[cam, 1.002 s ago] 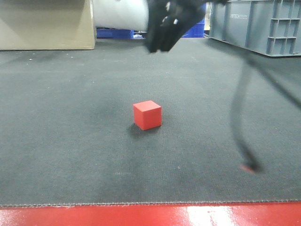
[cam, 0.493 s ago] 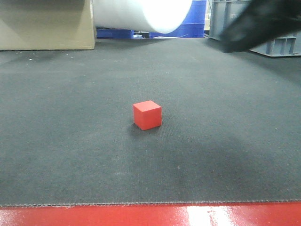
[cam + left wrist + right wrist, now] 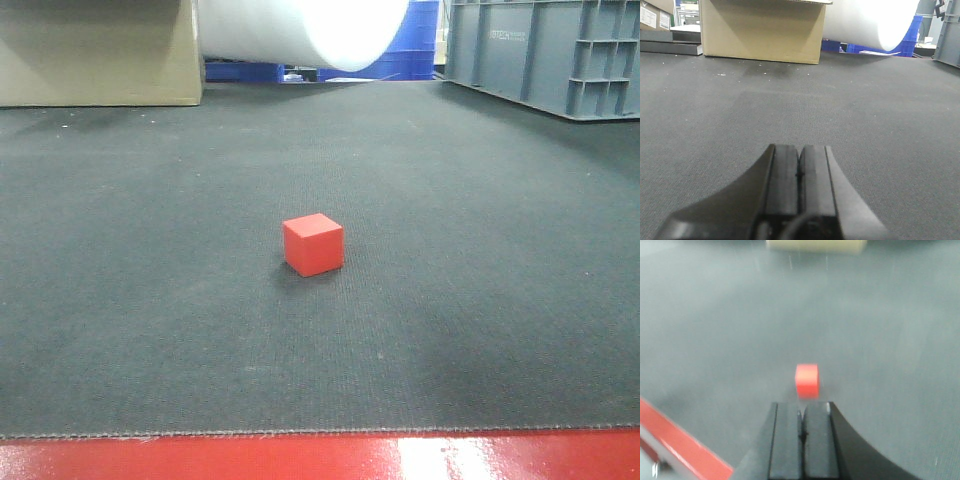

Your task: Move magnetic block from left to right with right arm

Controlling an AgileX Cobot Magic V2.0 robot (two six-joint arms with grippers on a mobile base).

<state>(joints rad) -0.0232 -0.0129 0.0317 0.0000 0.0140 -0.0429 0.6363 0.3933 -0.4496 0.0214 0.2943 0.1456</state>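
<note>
The magnetic block (image 3: 313, 243), a small plain red cube, rests on the dark grey mat near the middle of the front view. No arm shows in that view. In the right wrist view the block (image 3: 807, 380) lies on the mat just beyond my right gripper (image 3: 801, 407), apart from it; the picture is blurred. That gripper's pads are pressed together with nothing between them. My left gripper (image 3: 799, 148) is shut too, holding nothing, well above bare mat; the block does not show in its view.
A cardboard box (image 3: 95, 50) stands at the back left and a white roll (image 3: 300, 30) beside it. A grey plastic crate (image 3: 545, 50) stands at the back right. A red strip (image 3: 320, 457) runs along the mat's near edge.
The right arm, across the top of the front view a second ago, swept right and has left that view. The block has not moved.
</note>
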